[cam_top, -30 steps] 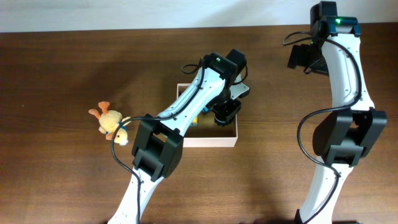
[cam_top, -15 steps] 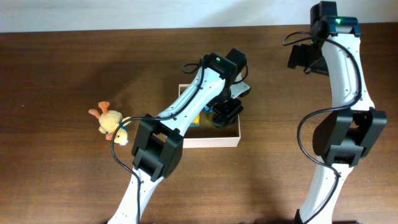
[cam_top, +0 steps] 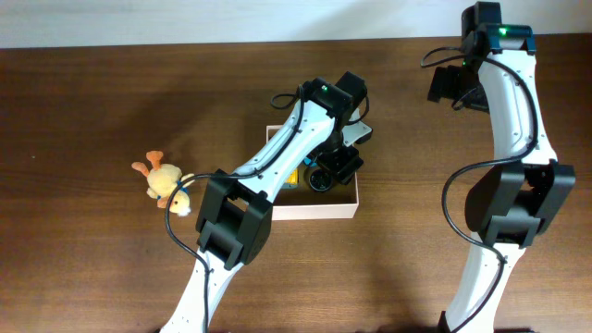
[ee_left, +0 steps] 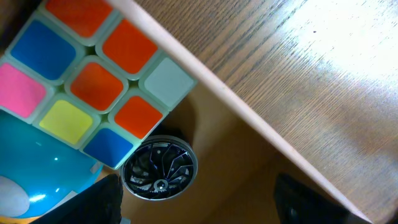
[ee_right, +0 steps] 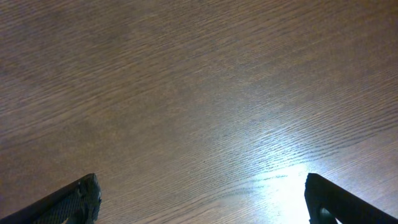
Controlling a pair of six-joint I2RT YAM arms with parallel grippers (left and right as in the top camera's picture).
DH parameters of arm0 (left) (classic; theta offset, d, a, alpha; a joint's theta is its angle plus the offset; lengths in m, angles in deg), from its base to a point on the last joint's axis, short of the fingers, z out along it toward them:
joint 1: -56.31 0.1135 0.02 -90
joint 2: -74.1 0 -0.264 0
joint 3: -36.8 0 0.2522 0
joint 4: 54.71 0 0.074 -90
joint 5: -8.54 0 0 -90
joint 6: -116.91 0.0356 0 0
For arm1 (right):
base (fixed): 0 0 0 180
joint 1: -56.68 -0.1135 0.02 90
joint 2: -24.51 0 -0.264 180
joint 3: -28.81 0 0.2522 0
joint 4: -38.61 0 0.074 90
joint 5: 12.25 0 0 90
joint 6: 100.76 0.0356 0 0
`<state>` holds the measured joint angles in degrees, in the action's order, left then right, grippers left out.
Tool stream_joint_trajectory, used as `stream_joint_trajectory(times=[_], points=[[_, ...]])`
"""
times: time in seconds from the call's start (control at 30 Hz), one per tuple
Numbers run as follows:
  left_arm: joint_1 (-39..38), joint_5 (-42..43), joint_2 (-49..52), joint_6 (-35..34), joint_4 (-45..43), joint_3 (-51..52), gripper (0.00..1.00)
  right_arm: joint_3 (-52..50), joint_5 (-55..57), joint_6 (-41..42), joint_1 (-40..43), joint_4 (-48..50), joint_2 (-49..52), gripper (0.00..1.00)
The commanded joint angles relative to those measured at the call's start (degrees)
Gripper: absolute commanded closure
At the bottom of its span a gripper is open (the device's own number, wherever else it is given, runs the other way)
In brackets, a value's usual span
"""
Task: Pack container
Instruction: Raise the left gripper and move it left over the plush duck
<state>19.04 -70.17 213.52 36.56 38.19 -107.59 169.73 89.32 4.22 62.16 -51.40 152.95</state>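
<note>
The container (cam_top: 314, 210), a shallow white-walled box with a tan floor (ee_left: 249, 180), sits mid-table. Inside it lie a colourful puzzle cube (ee_left: 93, 81), a teal toy (ee_left: 37, 180) and a black round wheel-like toy (ee_left: 160, 170), which also shows from above (cam_top: 319, 178). My left gripper (cam_top: 340, 165) hovers over the box's right part, open, with nothing between its fingers (ee_left: 102, 202); the wheel lies just ahead of the left finger. My right gripper (ee_right: 205, 205) stands wide open over bare wood at the far right (cam_top: 453, 88).
An orange and yellow plush duck (cam_top: 165, 180) lies on the table left of the box, beside the left arm's cable. The container's white rim (ee_left: 249, 112) runs diagonally across the left wrist view, with wooden tabletop beyond it.
My left gripper has opened and let go of the black wheel-like toy, which now lies on the box floor. The right arm has not moved.
</note>
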Motion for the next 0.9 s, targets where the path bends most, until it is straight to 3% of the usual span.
stream_joint_trajectory(times=[0.0, 0.33, 0.47, 0.6, 0.87], points=[[-0.07, -0.11, -0.28, 0.57, 0.87, -1.64, 0.21, -0.04, 0.72, 0.5, -0.2, 0.17, -1.07, 0.01], [1.2, -0.63, -0.37, 1.16, 8.13, -16.41, 0.22, -0.04, 0.72, 0.5, -0.2, 0.17, -1.07, 0.01], [4.31, -5.92, -0.37, -2.32, 11.54, -22.1, 0.21, -0.04, 0.72, 0.5, -0.2, 0.17, -1.07, 0.01], [9.79, -11.41, -0.37, -7.63, 13.75, -23.47, 0.2, -0.04, 0.72, 0.5, -0.2, 0.17, -1.07, 0.01], [24.81, -12.85, -0.35, -13.57, 16.37, -23.39, 0.17, -0.04, 0.72, 0.5, -0.2, 0.17, -1.07, 0.01]])
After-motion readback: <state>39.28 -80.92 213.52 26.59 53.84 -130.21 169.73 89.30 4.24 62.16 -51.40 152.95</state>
